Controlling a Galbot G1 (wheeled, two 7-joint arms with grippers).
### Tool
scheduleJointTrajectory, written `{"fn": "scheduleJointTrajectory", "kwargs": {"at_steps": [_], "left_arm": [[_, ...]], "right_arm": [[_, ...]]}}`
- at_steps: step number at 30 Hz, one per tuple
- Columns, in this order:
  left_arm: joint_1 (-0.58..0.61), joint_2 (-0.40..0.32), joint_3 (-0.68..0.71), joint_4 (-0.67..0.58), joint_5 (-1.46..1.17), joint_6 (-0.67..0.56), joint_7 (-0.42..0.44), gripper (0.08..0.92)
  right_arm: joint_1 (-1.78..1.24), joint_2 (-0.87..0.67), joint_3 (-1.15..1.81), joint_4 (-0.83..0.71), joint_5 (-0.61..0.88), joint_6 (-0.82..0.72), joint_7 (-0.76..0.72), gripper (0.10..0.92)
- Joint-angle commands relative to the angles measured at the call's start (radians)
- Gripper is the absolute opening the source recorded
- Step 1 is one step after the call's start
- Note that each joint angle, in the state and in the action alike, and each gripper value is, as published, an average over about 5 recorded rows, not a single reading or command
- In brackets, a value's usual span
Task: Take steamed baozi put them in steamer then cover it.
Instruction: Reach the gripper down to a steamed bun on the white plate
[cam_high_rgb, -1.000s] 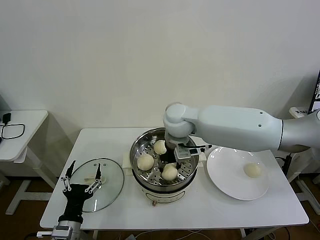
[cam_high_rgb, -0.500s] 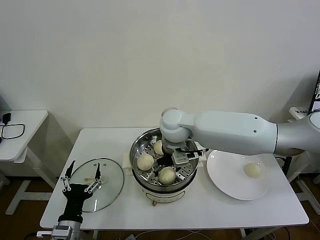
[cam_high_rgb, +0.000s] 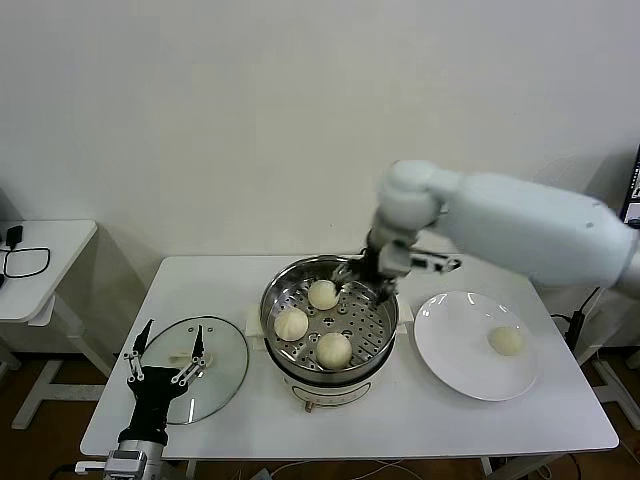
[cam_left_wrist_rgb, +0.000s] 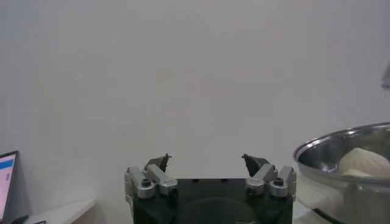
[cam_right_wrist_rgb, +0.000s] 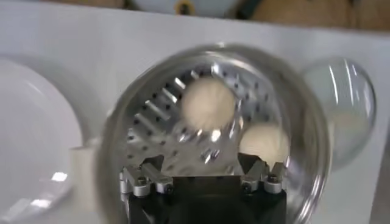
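Note:
The steel steamer (cam_high_rgb: 268, 300) stands mid-table on its white base. Three baozi lie on its perforated tray: one at the back (cam_high_rgb: 322, 294), one on the left (cam_high_rgb: 291, 323), one at the front (cam_high_rgb: 334, 349). A fourth baozi (cam_high_rgb: 506, 341) lies on the white plate (cam_high_rgb: 455, 340) to the right. My right gripper (cam_high_rgb: 365, 275) is open and empty above the steamer's back right rim; its wrist view shows the tray (cam_right_wrist_rgb: 155, 119) and two baozi (cam_right_wrist_rgb: 209, 103) below the open gripper (cam_right_wrist_rgb: 201, 159). The glass cover (cam_high_rgb: 215, 375) lies flat on the table's left. My left gripper (cam_high_rgb: 165, 365) is open by its front edge.
A small white side table (cam_high_rgb: 45, 265) with a black cable stands at the far left. The left wrist view shows my open left gripper (cam_left_wrist_rgb: 207, 159) against a plain wall, with the steamer's rim (cam_left_wrist_rgb: 341, 141) to one side. The wall runs behind the table.
My right gripper has let go of the front baozi inside the steamer, then lifted up and back to the right. The left arm has not moved.

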Motion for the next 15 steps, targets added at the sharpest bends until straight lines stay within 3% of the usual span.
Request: {"fn": "scheduleJointTrajectory", "kwargs": {"at_steps": [1, 15], "left_arm": [[0.002, 0.001, 0.003, -0.006, 0.001, -0.001, 0.001, 0.823], [0.0, 0.0, 0.006, -0.005, 0.003, 0.006, 0.0, 0.823]], "right_arm": [[-0.014, -0.222, -0.002, -0.379, 0.256, -0.334, -0.075, 0.823], [-0.383, -0.222, 0.145, -0.669, 0.05, -0.231, 0.009, 0.823]]}}
